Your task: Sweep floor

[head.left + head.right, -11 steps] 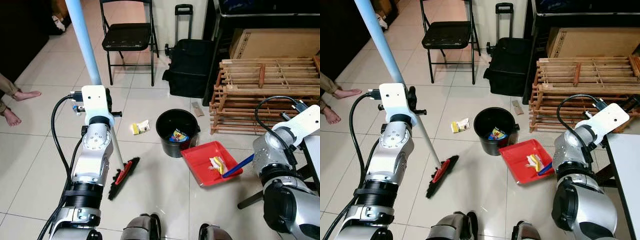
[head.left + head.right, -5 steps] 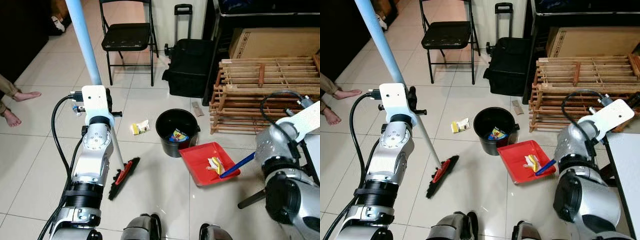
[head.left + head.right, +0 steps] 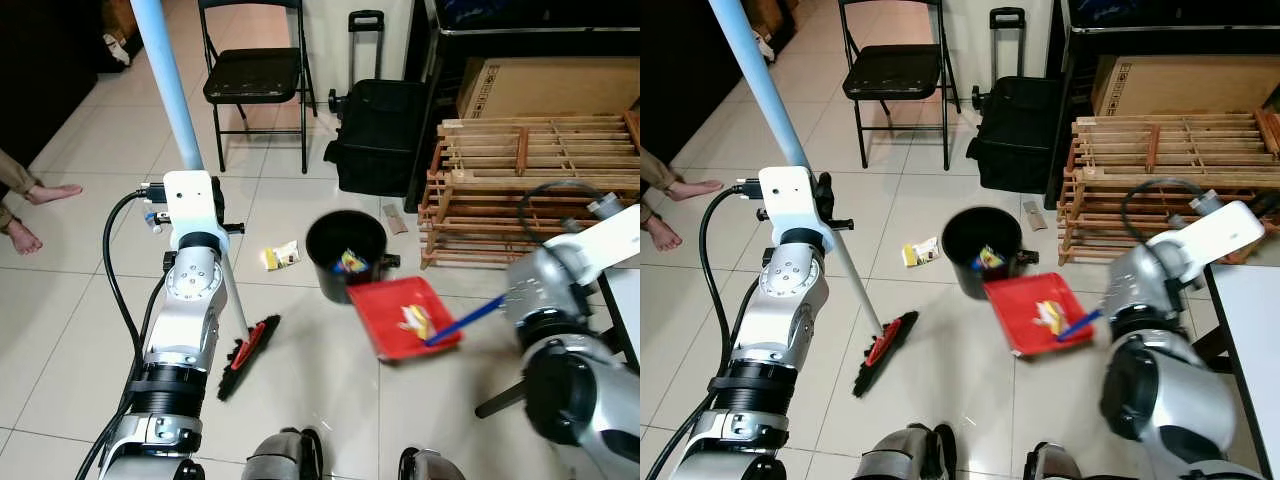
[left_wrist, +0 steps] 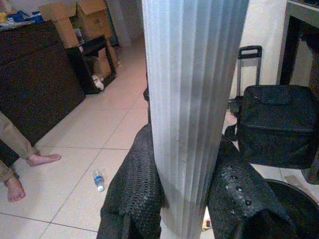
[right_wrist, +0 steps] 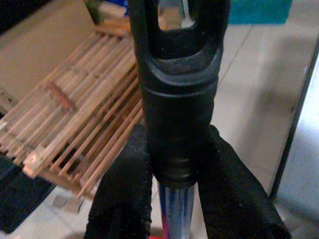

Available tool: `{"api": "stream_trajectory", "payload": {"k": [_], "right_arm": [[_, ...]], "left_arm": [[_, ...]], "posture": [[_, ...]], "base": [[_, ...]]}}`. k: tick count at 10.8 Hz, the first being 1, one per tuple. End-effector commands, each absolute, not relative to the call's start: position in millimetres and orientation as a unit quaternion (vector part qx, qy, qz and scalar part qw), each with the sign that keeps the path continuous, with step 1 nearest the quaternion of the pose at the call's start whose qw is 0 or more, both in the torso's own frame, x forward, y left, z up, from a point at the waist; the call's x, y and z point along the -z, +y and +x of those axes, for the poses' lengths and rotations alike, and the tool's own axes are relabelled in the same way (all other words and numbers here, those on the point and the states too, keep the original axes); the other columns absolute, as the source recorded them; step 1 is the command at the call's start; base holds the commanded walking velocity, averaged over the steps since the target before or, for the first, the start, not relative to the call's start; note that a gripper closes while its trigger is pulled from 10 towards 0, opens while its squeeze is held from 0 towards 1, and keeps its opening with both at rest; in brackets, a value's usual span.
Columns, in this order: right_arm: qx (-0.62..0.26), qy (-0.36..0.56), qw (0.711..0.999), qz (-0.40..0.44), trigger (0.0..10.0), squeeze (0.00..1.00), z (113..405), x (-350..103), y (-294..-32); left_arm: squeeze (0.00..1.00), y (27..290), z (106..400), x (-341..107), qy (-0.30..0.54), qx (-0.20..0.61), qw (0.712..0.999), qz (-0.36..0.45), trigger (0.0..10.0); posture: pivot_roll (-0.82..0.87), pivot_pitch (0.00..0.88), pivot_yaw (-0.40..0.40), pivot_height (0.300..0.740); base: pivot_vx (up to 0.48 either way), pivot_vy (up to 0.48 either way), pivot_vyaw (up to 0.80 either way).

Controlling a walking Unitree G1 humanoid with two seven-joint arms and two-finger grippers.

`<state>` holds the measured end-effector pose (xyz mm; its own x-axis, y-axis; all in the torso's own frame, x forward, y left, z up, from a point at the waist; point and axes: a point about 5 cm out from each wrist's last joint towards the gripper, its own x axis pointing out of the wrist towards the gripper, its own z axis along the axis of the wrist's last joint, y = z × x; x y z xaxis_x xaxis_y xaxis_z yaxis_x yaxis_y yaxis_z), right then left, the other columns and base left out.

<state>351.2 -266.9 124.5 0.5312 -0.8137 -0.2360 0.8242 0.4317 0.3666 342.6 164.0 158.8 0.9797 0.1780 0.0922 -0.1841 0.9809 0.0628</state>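
My left gripper (image 4: 187, 199) is shut on the broom's light blue pole (image 3: 168, 85). The black and red brush head (image 3: 247, 355) rests on the tiles to my left. My right gripper (image 5: 174, 196) is shut on the black end of the dustpan's blue handle (image 3: 465, 320). The red dustpan (image 3: 405, 318) is blurred and rests on the floor, its far edge against the black bin (image 3: 346, 255). Yellow and white litter (image 3: 412, 318) lies in the pan. There is colourful litter inside the bin. A yellow and white wrapper (image 3: 281, 256) lies on the floor left of the bin.
A black folding chair (image 3: 255, 70) and a black suitcase (image 3: 385, 125) stand at the back. Wooden racks (image 3: 530, 190) and a cardboard box (image 3: 550, 85) are stacked on the right. A person's bare feet (image 3: 30, 210) are at the far left. A white table edge (image 3: 1250, 340) is near my right arm.
My right arm has slid the dustpan left along the floor, up against the bin. The bin has shifted slightly away to the left. The broom and left arm have not moved.
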Motion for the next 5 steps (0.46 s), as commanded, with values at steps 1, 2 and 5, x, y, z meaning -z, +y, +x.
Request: {"api": "stream_trajectory", "payload": {"k": [1, 2, 5], "right_arm": [[0.482, 0.007, 0.840, 0.251, 10.0, 0.00, 353.3, -127.4, -265.3], [0.481, 0.009, 0.839, 0.253, 10.0, 0.00, 353.1, -126.3, -265.2], [0.472, 0.001, 0.852, 0.228, 10.0, 0.00, 354.3, -129.6, -265.5]], "left_arm": [[0.00, 167.3, 341.9, -167.4, -0.066, -0.101, 0.992, 0.043, 10.0], [0.00, 167.2, 341.9, -167.4, -0.065, -0.100, 0.992, 0.043, 10.0], [0.00, 167.0, 342.1, -167.6, -0.065, -0.101, 0.992, 0.044, 10.0]], "posture": [[0.08, 0.092, 0.131, 0.740], [0.08, 0.094, 0.131, 0.740], [0.08, 0.099, 0.130, 0.740]], "base": [[0.000, 0.000, 0.00], [0.000, 0.000, 0.00], [0.000, 0.000, 0.00]]}}
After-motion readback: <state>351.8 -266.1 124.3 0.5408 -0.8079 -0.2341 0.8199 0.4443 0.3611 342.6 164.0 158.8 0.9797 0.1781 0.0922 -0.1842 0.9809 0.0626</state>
